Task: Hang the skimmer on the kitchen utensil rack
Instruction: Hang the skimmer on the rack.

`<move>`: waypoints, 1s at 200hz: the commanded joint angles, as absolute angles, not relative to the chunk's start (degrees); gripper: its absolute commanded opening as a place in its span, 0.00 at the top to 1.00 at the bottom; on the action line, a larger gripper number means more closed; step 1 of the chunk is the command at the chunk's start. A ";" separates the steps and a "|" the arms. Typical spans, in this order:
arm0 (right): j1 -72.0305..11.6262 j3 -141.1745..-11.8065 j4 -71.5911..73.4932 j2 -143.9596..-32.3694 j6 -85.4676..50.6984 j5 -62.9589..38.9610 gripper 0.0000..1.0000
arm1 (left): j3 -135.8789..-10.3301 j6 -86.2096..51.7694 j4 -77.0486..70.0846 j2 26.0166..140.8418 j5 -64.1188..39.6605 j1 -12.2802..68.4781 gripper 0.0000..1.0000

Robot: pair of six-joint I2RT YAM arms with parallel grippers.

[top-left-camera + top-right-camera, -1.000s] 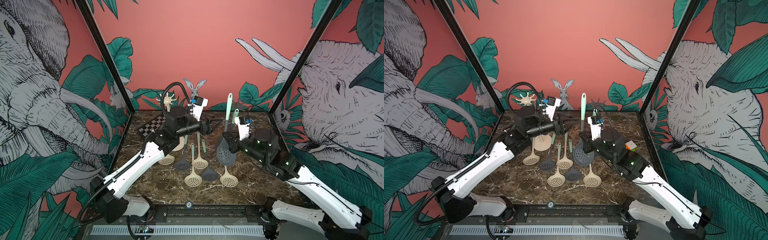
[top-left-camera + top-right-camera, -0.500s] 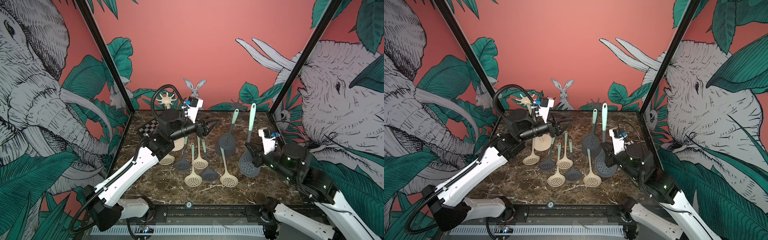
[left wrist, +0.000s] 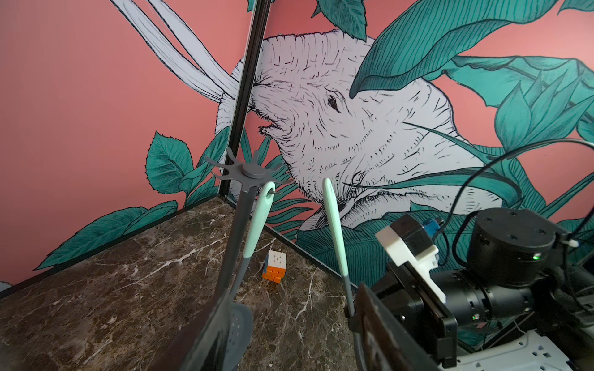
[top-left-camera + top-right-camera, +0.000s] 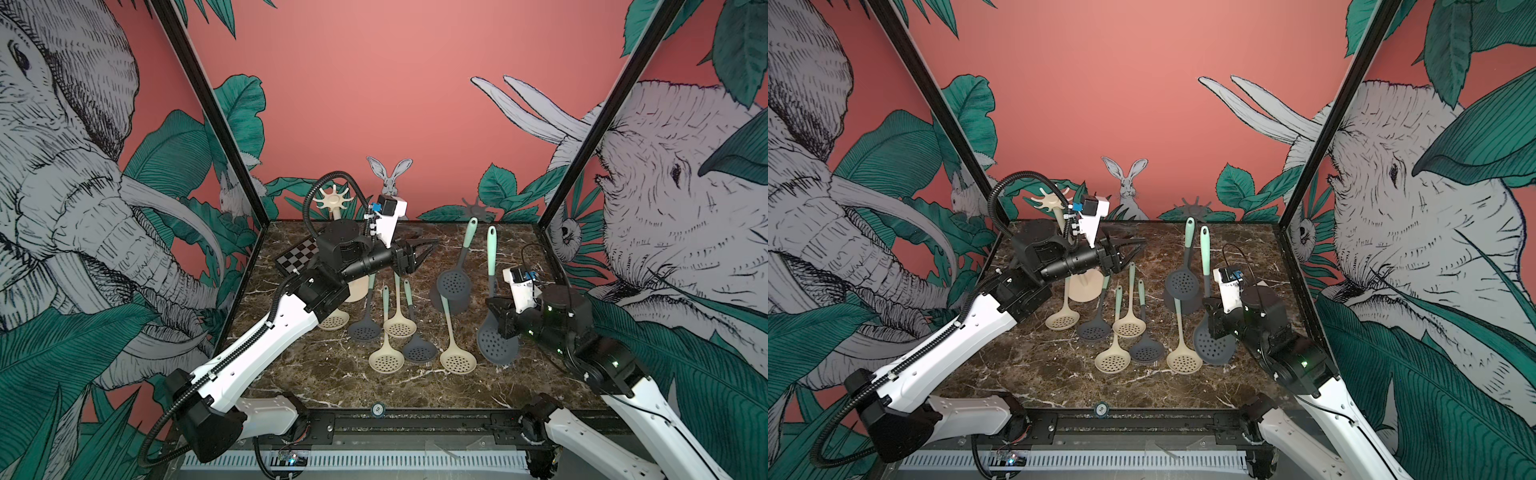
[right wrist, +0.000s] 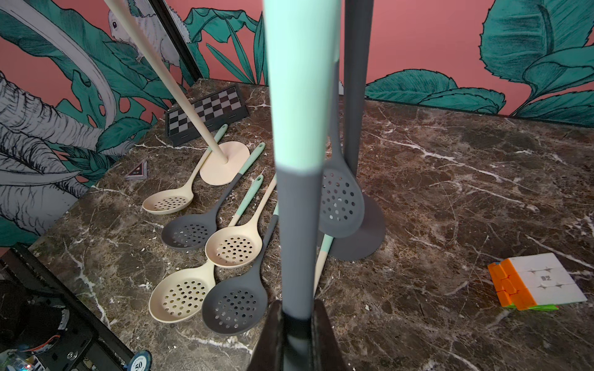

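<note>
My right gripper [image 4: 502, 318] [image 5: 297, 324] is shut on the grey neck of a skimmer [image 4: 491, 266] [image 4: 1205, 266] [image 5: 299, 96] with a mint handle. It holds the skimmer upright, head down, at the table's right side. The grey utensil rack [image 4: 473, 206] [image 3: 252, 170] [image 5: 355, 80] stands just left of it, apart from the handle [image 3: 334, 231]. Another grey skimmer [image 4: 454, 284] [image 3: 260, 221] [image 5: 340, 202] hangs from one of its hooks. My left gripper [image 4: 419, 253] [image 4: 1127, 247] [image 3: 289, 337] hovers open and empty, left of the rack, pointing toward it.
A beige rack [image 4: 332, 202] [image 5: 225, 160] stands at the back left. Several beige and grey skimmers [image 4: 386, 357] [image 5: 234, 302] lie in the middle. A chessboard [image 4: 299, 257] lies behind the left arm, a puzzle cube [image 3: 274, 266] [image 5: 536, 282] at the right, and a poker chip [image 5: 138, 363] at the front.
My right arm has carried its skimmer from beside the grey rack to the right and toward the front. The left gripper has risen a little and stayed open.
</note>
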State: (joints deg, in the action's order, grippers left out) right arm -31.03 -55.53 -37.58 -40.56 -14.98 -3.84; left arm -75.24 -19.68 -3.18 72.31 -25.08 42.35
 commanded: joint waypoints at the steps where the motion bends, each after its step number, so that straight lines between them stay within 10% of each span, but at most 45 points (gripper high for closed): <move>1: -28.99 -55.24 -31.92 -41.07 -15.51 -7.99 1.00 | -74.27 -19.35 -4.96 70.94 -26.09 42.21 0.37; 200: -20.19 -53.02 -26.96 -45.86 -15.83 -18.90 1.00 | -73.91 -19.07 -5.44 71.52 -26.70 42.26 0.37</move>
